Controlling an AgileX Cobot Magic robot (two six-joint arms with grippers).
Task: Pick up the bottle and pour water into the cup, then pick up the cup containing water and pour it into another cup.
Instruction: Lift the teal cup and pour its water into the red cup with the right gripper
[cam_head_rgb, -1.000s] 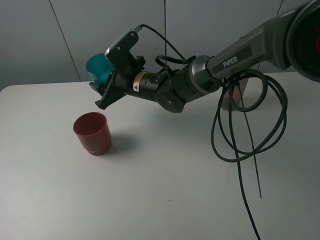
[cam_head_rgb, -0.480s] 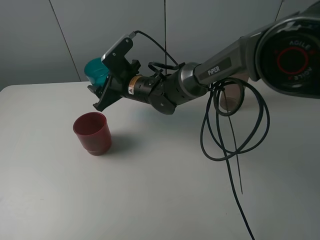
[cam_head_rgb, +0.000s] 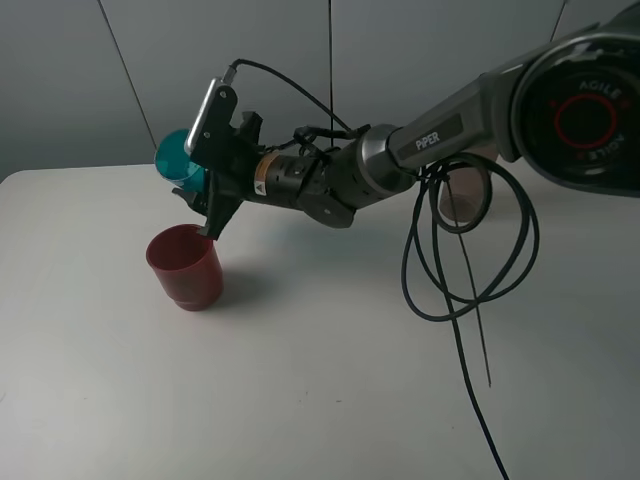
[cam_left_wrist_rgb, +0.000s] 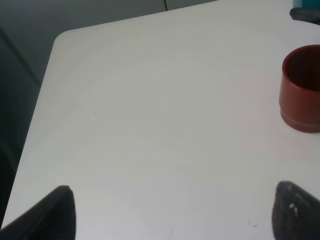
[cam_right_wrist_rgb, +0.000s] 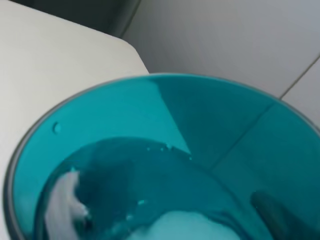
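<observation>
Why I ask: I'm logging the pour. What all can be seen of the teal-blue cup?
The teal-blue cup is a translucent plastic tumbler, tipped nearly onto its side in the air. The right end effector clamps it; nothing else touches it. It hangs above and behind the dark red cup, apart from it. The wrist view shows clear liquid inside.

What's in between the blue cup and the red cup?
A finger of the right end effector, as the high view shows. The blue cup hangs tilted above the red cup.

Teal cup (cam_head_rgb: 176, 158) — steeper tilt, lower
</observation>
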